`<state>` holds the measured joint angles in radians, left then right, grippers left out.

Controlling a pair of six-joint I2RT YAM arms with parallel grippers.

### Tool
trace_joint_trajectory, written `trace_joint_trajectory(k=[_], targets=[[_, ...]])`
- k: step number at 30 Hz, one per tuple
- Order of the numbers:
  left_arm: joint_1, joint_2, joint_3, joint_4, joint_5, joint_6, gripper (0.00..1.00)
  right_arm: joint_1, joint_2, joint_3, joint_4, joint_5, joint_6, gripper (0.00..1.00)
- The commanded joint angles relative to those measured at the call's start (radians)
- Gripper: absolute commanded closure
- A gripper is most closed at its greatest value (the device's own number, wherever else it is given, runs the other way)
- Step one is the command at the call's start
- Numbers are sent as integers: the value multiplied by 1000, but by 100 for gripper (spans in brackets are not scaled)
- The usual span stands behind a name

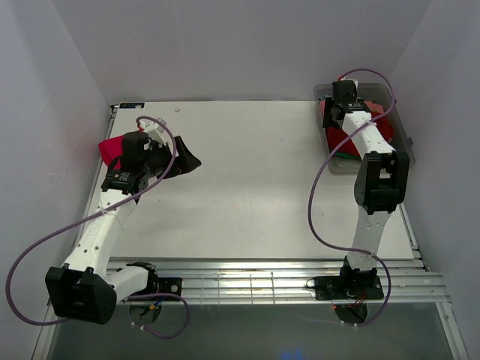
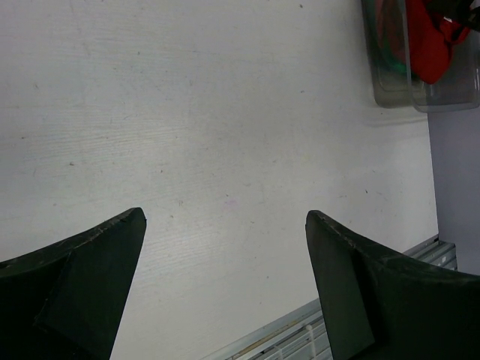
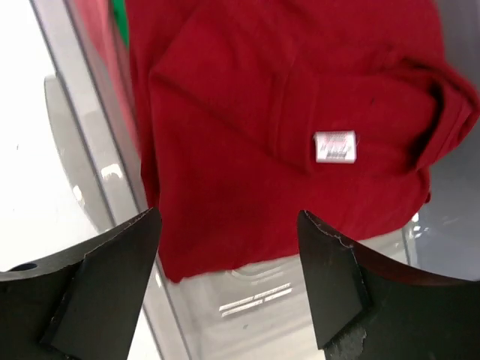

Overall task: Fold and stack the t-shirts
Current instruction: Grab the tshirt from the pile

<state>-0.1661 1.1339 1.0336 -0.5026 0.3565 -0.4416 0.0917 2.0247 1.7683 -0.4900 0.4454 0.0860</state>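
A dark red t-shirt (image 3: 247, 120) with a white label lies crumpled in the clear grey tub (image 3: 262, 300) at the back right; a strip of green t-shirt (image 3: 118, 22) shows beside it. My right gripper (image 3: 229, 217) hangs open just above the red cloth, holding nothing. From above, that gripper (image 1: 335, 112) is over the tub (image 1: 403, 131). A brighter pinkish-red t-shirt (image 1: 111, 148) lies at the table's left edge, partly hidden by the left wrist. Beside it my left gripper (image 1: 184, 160) stands open, and the left wrist view shows only bare table between its fingers (image 2: 112, 247).
The white table (image 1: 255, 180) is walled on the left, back and right. A slatted metal rail (image 1: 262, 281) runs along the near edge between the arm bases. In the left wrist view the tub (image 2: 394, 82) sits far off at the upper right.
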Motion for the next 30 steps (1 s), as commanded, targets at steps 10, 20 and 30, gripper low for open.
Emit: trace_joint_trajectory(k=[10, 20, 30], targets=[[0, -71, -87, -1, 1, 23, 2, -79, 184, 293, 82, -11, -43, 22], [-1, -40, -61, -5, -5, 43, 2, -130, 267, 264, 82, -143, -31, 43], [-1, -57, -112, 1, 25, 21, 2, -130, 138, 175, 113, -168, -48, 90]])
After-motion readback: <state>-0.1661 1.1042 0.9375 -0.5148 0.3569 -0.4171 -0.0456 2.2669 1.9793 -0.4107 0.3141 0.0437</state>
